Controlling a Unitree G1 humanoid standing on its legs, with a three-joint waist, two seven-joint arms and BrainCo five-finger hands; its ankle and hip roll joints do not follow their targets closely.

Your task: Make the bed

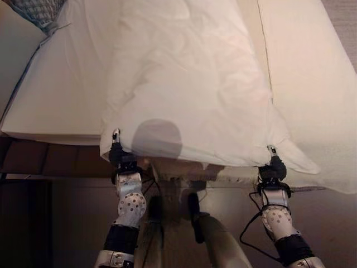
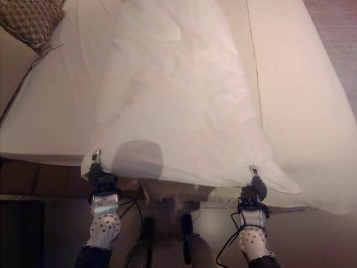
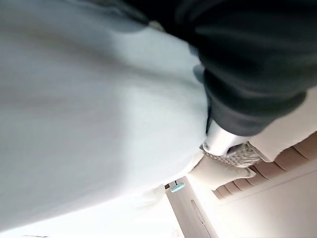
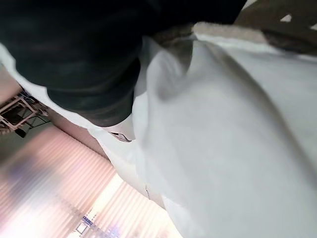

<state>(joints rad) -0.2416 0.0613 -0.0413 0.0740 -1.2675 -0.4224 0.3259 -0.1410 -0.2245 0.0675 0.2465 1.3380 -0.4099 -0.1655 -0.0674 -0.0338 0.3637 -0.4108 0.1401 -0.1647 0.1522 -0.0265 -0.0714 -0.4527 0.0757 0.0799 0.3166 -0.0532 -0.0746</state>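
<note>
Duvet [image 1: 189,84] lies down mid-bed [image 1: 61,95], near edge lifted; left hand [image 1: 116,146] and right hand [image 1: 273,161] pinch its near corners; keep both level, pull evenly to spread sideways

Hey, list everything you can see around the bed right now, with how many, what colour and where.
duvet: one, white, lying lengthwise down the middle of the bed, its near edge lifted at both corners
mattress: one, white-sheeted, under the duvet, bare on both sides of it
cushion: one, brown patterned, far left corner of the bed
bed frame: one, dark brown, below the mattress edge on the left
left robot hand: one, dark cover, at the duvet's near left corner, fingertips visible
right robot hand: one, dark cover, at the duvet's near right corner, fingertips visible
</note>
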